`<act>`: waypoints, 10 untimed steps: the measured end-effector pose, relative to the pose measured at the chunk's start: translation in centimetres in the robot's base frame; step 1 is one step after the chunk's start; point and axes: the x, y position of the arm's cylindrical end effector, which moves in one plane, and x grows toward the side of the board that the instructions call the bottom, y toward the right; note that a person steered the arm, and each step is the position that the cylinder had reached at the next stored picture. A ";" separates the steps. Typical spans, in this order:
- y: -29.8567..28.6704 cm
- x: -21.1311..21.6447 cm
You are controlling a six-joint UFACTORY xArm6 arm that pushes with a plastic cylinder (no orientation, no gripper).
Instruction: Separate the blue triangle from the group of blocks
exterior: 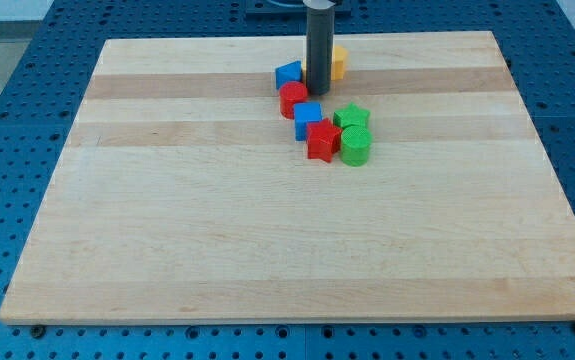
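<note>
In the camera view, the wooden table [297,240] carries a cluster of blocks near the view's top centre. My tip [318,93] stands just right of the blue triangle [288,74], with the yellow block [339,62] behind the rod. Below sit a red cylinder [293,98], blue cube [308,118], red star [322,139], green star [353,118] and green cylinder [356,146]. There is no pincer, only the rod.

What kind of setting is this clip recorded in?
Most likely a robotics lab bench: a pale wooden board lies on a blue perforated mounting table, small coloured blocks such as the blue triangle cluster near the view's top, and my tip rests among them.
</note>
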 end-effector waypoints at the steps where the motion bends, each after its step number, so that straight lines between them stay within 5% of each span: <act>1: -0.3 -0.7; 10: -15.7 -1.2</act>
